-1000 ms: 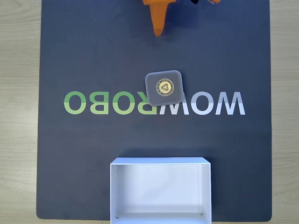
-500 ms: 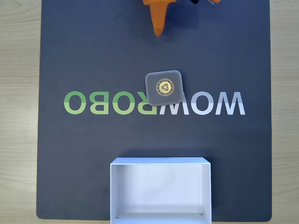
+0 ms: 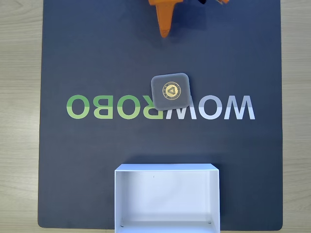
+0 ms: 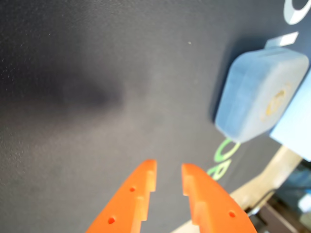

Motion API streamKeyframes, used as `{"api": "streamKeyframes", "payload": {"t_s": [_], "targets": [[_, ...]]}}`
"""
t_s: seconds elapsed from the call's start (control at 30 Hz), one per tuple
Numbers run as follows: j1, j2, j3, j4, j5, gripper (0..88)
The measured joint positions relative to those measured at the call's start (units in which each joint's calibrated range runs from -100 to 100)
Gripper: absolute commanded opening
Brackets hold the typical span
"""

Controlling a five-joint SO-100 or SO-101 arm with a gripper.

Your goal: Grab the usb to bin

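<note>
- So far nothing is done: the usb (image 3: 170,91) lies untouched on the mat (image 3: 97,160).
- Pincer (image 4: 168,175) is narrowly parted, empty.
- Grabbing and dropping into the bin (image 3: 166,167) remain.

usb (image 3: 170,91) mid-mat (image 3: 97,58), bin (image 3: 166,168) below it, gripper (image 3: 164,33) above, fixed view

Gripper (image 4: 168,175), wrist view: two bright orange plastic fingers (image 4: 133,194) with flat inner faces, stepped notches near the tips, and small round holes along their upper surfaces. Fixed view: one orange finger (image 3: 164,22) tapers to a blunt point, beside a dark part and a further orange fragment.
</note>
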Motion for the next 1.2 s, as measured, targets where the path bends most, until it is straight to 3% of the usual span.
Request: {"api": "streamKeyframes", "payload": {"t_s": [1.2], "targets": [[-0.1, 0.6, 0.0, -0.2, 0.0, 6.3]]}}
